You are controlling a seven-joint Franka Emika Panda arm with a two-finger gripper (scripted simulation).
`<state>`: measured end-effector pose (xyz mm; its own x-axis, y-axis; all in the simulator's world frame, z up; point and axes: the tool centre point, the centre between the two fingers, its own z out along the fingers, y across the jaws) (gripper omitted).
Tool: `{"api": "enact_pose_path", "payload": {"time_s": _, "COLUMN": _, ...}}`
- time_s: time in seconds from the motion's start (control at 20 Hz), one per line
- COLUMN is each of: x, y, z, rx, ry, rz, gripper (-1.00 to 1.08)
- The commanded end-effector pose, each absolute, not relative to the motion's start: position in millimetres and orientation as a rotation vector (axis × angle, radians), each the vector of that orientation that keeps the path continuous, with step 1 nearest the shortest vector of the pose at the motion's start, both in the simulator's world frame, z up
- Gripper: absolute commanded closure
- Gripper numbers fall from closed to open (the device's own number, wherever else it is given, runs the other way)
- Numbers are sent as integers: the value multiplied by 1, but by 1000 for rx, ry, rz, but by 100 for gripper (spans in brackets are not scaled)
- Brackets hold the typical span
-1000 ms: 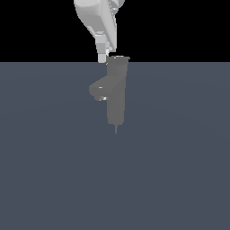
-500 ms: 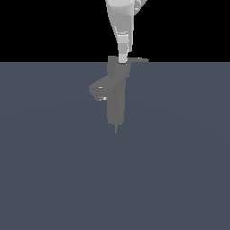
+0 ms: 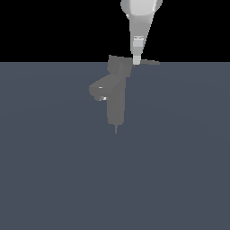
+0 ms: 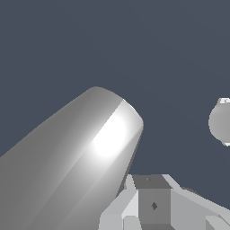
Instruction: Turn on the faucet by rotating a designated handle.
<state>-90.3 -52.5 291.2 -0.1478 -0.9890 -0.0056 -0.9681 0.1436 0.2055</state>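
The white tool [image 3: 136,60] hung point-down against the thin handle [image 3: 146,62], at its inner end by the cap; whether its fingers were spread or closed could not be told. Just beside and below stood the grey faucet [image 3: 116,90], spout facing away from the tool. The contact looked slight, so the tip might slip off the flat, tapering lever. Beyond, the dark bench [image 3: 179,157] lay open for the sweep.
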Motion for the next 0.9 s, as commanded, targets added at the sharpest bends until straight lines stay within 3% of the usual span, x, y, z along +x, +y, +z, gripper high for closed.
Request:
{"api": "enact_pose_path", "payload": {"time_s": 0.0, "x": -83, "y": -68, "z": 290, "rx": 1949, "ry": -2289, "rz": -234, "gripper": 108}}
{"api": "enact_pose_path", "payload": {"time_s": 0.85, "x": -54, "y": -121, "z": 284, "rx": 1935, "ry": -2304, "rz": -232, "gripper": 108}}
